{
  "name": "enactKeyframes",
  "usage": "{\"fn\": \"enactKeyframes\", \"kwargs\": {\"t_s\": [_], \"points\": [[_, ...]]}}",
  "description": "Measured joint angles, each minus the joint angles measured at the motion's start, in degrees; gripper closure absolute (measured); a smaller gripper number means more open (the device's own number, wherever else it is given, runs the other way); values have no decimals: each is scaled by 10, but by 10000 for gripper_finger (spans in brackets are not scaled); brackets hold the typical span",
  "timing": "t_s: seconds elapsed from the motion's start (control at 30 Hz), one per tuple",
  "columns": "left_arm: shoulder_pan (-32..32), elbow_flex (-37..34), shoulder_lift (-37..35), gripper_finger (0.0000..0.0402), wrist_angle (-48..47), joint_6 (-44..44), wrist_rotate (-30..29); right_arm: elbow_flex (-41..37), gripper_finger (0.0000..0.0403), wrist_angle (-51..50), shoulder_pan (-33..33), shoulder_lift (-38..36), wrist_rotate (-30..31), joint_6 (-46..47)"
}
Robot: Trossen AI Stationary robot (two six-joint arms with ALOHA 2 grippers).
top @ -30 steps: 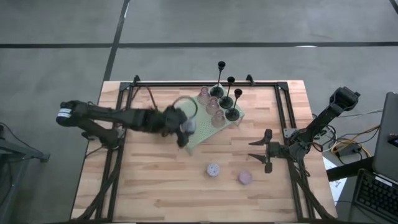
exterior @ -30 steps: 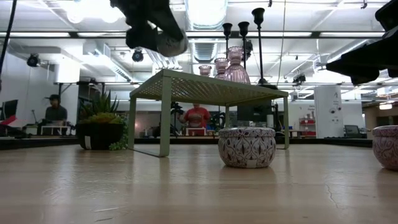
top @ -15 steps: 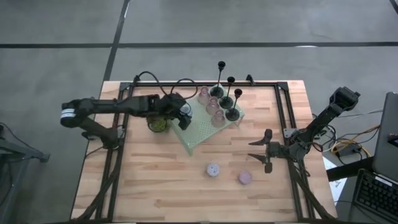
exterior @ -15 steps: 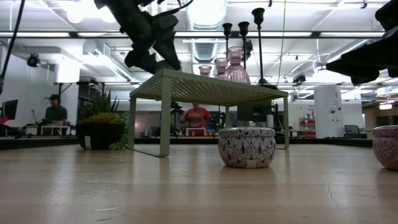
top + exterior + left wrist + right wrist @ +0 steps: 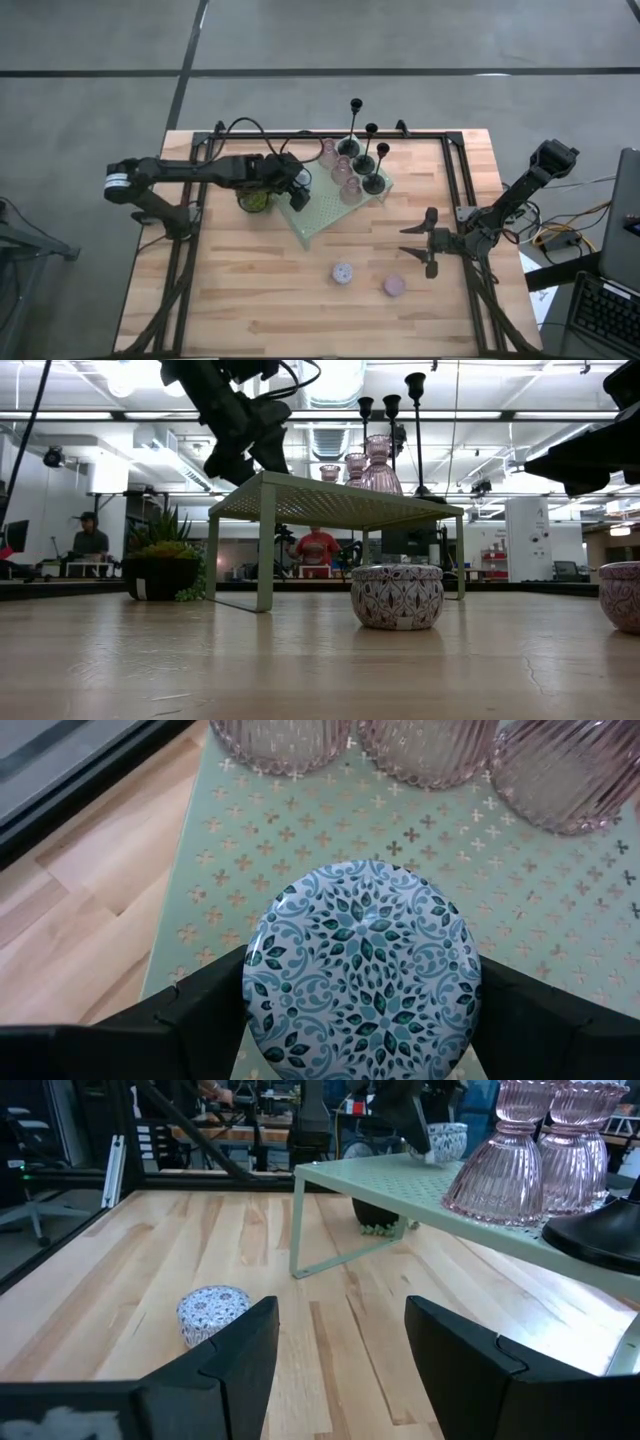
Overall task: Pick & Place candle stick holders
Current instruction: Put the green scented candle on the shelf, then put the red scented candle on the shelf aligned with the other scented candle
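Now left gripper (image 5: 362,1020) clamps blue patterned tin (image 5: 362,970) over green stand (image 5: 560,920), beside pink glass cups (image 5: 565,770). Lower flat, clear of cups, then release. Right gripper (image 5: 428,243) waits empty, fingers apart.

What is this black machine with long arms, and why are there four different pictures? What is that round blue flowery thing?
It is a robot with two arms at a wooden table. Each arm ends in a two-finger claw. One camera looks down from above, one sits low at table height, and one rides on each wrist. The left gripper holds the round blue tin between its fingers, above the pale green stand. On that stand are pink glass cups and three black candlesticks. A small green plant sits beside the stand. Two more little tins rest on the table. The right gripper waits nearby, open and empty.
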Motion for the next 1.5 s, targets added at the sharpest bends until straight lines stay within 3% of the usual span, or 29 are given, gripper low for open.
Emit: {"fn": "enactKeyframes", "kwargs": {"t_s": [0.47, 0.87, 1.17, 1.33, 1.5], "points": [[0, 0, 1, 85, -1, -2, -9, 0, 193, 0, 0, 0, 0, 0], [0, 0, 1, 7, -4, -11, -40, 0, 193, 0, 0, 0, 0, 0], [-6, 31, -8, 3, -3, 33, -37, 0, 193, 0, 0, 0, 0, 0], [-41, 47, -8, 3, 27, 71, -15, 0, 193, 0, 0, 0, 0, 0], [-122, 47, -8, 3, 95, 146, -12, 0, 193, 0, 0, 0, 0, 1]]}}
